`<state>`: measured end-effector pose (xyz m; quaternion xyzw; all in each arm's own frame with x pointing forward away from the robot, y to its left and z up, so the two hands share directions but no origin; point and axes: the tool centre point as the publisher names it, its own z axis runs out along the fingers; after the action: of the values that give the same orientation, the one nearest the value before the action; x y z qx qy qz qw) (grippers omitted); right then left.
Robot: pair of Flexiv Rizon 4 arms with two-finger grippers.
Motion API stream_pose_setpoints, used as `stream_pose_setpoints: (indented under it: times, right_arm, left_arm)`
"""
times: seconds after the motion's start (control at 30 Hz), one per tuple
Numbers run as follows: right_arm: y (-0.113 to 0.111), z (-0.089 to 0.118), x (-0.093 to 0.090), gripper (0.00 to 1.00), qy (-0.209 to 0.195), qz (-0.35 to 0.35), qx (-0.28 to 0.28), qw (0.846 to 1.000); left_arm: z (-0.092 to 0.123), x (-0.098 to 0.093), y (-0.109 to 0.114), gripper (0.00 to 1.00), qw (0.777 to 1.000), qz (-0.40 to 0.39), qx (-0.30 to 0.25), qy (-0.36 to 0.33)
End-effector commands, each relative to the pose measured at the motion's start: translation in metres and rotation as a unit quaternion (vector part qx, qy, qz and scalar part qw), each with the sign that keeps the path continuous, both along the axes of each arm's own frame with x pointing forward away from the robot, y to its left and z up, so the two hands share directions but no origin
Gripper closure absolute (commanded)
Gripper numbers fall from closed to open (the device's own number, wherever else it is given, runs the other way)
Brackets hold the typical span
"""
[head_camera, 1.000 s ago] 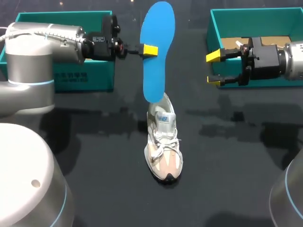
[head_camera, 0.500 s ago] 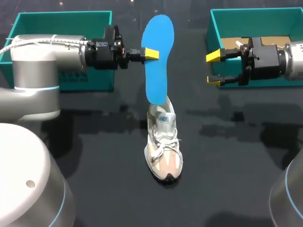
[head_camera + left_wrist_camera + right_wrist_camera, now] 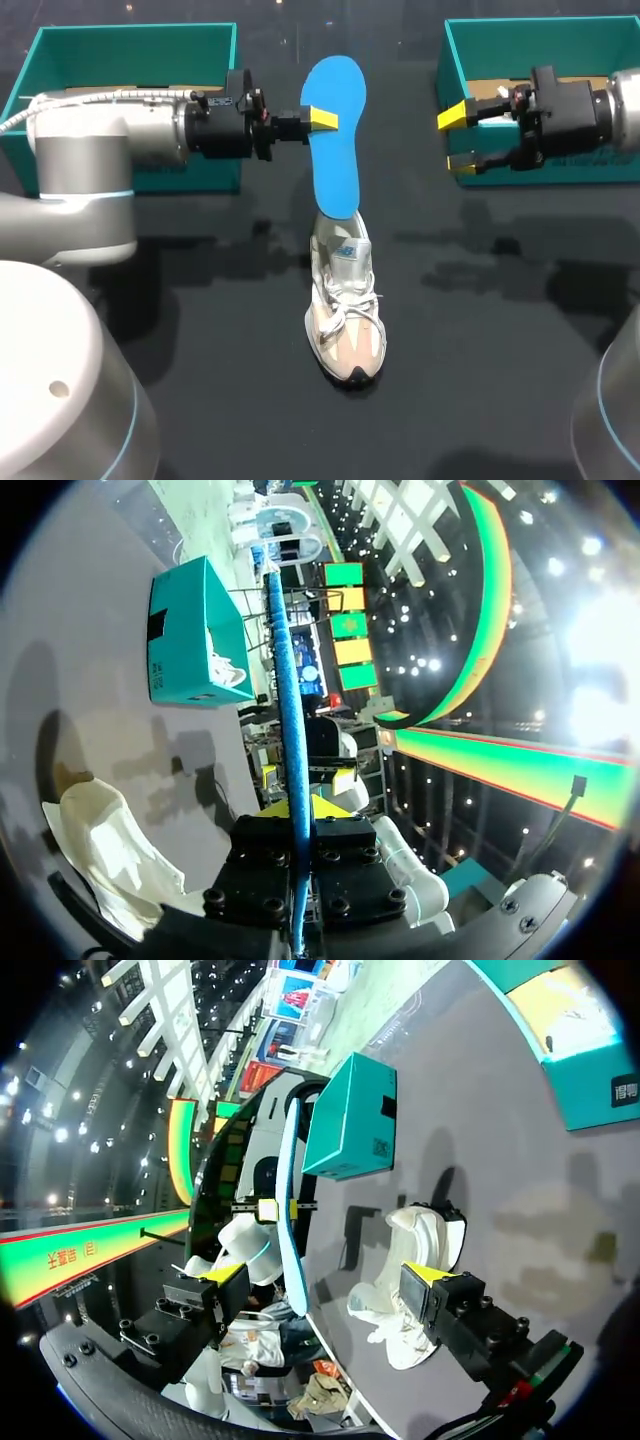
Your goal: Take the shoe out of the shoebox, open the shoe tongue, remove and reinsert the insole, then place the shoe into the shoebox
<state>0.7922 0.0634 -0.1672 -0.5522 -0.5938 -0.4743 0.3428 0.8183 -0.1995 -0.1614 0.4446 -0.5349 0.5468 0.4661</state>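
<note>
Sneaker sits on the black table, toe nearest. Blue insole stands upright over its heel; whether the lower end is inside cannot be told. Left gripper clamps the insole's edge. Right gripper is spread wide and empty, partly masking the teal shoebox.

I see a bright blue foam insole, a white-and-grey mesh shoe with a peach toe, and a glossy black table.
</note>
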Motion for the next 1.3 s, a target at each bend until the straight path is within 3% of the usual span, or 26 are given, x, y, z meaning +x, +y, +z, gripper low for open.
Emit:
stream_pose_setpoints:
  times: [0.03,0.27,0.5,0.67,0.93,1.3]
  right_arm:
    - [-0.004,0.014,-0.006,0.00,0.008,-0.004,-0.063,0.998]
    - [-0.004,0.026,-0.004,0.00,0.037,0.003,-0.161,0.986]
    - [0.004,0.048,-0.001,0.00,0.054,-0.003,-0.270,0.961]
    - [0.010,0.062,-0.001,0.00,0.068,-0.014,-0.362,0.930]
    - [0.028,0.087,-0.001,0.00,0.094,-0.027,-0.493,0.865]
    - [0.057,0.107,0.002,0.00,0.132,-0.042,-0.617,0.774]
  left_arm:
    - [-0.002,-0.003,-0.003,1.00,1.000,0.007,0.000,0.003]
    - [-0.003,-0.004,-0.003,1.00,1.000,0.017,0.000,0.008]
    - [-0.003,-0.004,-0.003,1.00,1.000,0.017,0.000,0.008]
    - [-0.003,-0.004,-0.003,1.00,1.000,0.017,0.000,0.008]
    - [-0.003,-0.004,-0.003,1.00,1.000,0.017,0.000,0.008]
    - [-0.003,-0.004,-0.003,1.00,1.000,0.017,0.000,0.008]
